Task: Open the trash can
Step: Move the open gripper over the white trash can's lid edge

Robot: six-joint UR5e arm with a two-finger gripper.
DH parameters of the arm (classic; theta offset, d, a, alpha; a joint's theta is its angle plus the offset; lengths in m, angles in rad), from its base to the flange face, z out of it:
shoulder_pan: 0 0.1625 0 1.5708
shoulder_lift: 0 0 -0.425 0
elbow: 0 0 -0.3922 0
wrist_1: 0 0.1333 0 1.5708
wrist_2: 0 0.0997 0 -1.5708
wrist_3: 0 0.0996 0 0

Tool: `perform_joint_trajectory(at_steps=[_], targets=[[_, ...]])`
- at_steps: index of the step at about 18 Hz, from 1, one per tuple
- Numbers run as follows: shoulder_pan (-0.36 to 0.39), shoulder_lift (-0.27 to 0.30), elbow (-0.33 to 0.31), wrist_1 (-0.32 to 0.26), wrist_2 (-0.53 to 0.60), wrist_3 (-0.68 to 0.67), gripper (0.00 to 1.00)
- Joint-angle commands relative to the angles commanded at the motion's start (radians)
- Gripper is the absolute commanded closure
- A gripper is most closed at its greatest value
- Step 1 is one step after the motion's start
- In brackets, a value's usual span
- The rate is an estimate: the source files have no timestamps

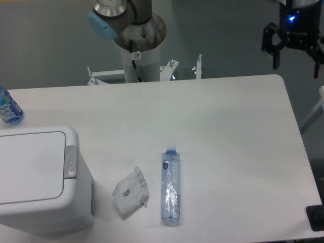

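Observation:
The trash can (40, 177) is a large white boxy bin at the table's front left, its flat lid (30, 167) down and a grey push-button tab (70, 162) on its right edge. My gripper (296, 58) hangs high at the top right, beyond the table's far right corner and far from the bin. Its two black fingers (276, 50) point down, spread apart with nothing between them.
A clear plastic bottle (171, 186) lies on the white table (228, 126) right of the bin, next to a crumpled white wrapper (131, 192). A blue bottle (7, 107) stands at the left edge. The arm's base column (137, 45) rises behind the table.

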Motion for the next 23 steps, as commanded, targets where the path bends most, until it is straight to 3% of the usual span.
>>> perform_joint_trajectory(at_steps=[6,14,18,23], targets=[[-0.029,-0.006,0.005,0.000,-0.003,-0.041,0.00],[-0.130,-0.040,0.041,0.014,-0.003,-0.309,0.00],[-0.190,-0.048,0.051,0.057,-0.003,-0.513,0.00],[-0.261,-0.048,0.060,0.060,-0.003,-0.725,0.00]])
